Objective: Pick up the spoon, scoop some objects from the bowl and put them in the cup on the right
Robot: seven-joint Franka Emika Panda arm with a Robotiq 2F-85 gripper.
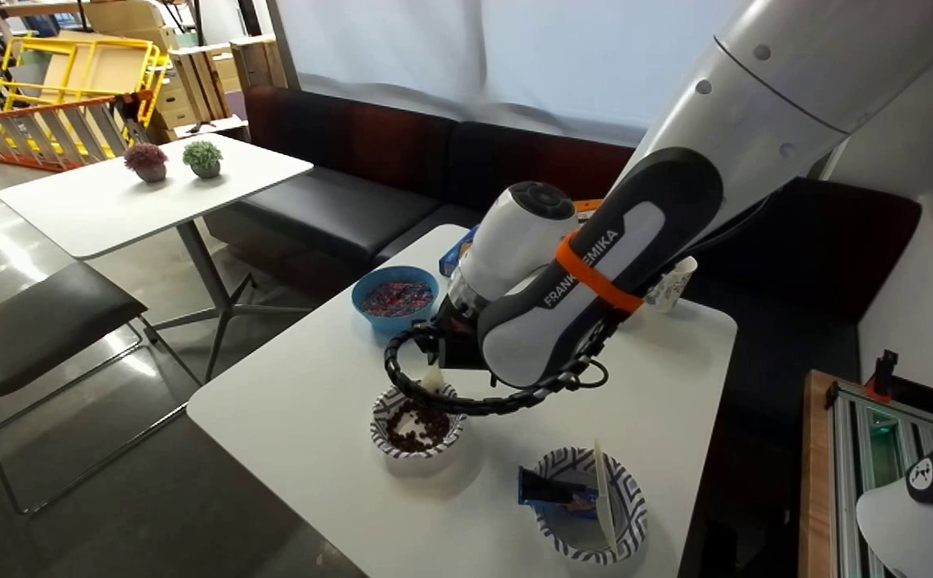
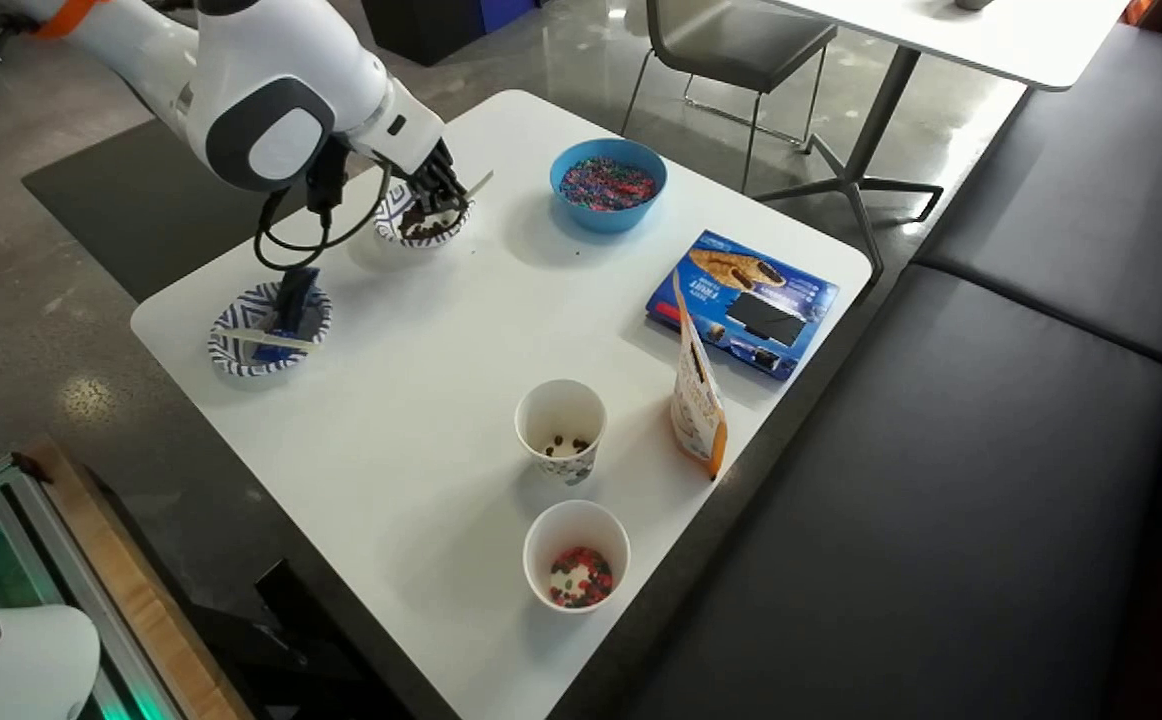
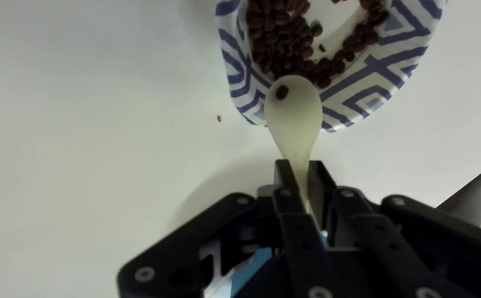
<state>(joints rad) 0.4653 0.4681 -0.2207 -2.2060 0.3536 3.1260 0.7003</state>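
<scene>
Spoon, pinched at its handle by the gripper, is over the near edge of the bowl in the wrist view. Push it under the left beans, then lift it flat.

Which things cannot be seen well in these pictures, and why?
Bean bowl, wrist view: far side cut off by top edge.
Spoon, wrist view: handle partly hidden by the gripper.
Blue box, in an exterior view: partly behind the arm.
Speck, wrist view: too small to identify.
</scene>
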